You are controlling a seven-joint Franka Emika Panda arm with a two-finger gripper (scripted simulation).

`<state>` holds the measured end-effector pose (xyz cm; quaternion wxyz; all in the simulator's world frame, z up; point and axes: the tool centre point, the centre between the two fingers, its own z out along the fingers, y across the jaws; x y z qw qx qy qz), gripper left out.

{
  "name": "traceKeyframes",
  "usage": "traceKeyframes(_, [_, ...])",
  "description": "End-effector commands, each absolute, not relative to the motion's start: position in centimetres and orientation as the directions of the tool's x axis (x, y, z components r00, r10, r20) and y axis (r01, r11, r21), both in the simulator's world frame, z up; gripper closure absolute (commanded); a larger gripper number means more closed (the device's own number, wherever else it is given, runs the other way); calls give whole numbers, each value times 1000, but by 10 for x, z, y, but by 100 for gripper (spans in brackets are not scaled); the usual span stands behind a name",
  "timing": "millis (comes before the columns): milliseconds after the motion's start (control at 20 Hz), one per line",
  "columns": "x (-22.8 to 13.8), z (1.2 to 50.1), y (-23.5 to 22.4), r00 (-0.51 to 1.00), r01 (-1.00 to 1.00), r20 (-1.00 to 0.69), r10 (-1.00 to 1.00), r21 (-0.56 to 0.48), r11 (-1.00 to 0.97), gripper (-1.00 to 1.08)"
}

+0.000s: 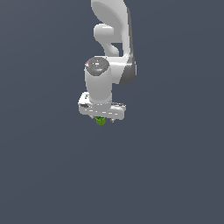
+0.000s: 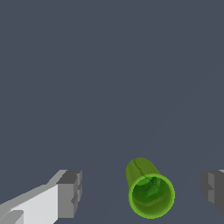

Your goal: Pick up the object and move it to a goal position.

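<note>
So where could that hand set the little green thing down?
Almost anywhere: the grey ground all around the arm looks bare. The only crowded spot is under the hand, where the green cup-like object sits between the open fingers.

Your Panda arm (image 1: 114, 35) wears a smooth, glossy white shell of rounded, bulbous links, with a dark grey band at the joint on its side and a grey, shiny cap on the wrist housing. Below it you see a flat white block carrying the tool (image 1: 103, 117). In the wrist view, your tool's fingers (image 2: 65, 194) show white bodies ending in blocky grey pads with ridged faces.
</note>
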<state>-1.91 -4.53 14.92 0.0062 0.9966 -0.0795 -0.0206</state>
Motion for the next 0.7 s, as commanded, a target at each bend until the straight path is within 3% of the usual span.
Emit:
traceKeyframes(0, [-22,146,-46,977,-210,-38,-211,16,-978,-92])
traceKeyframes(650, [-43,127,-51,833,-552,-26,-553,15,-833,-92])
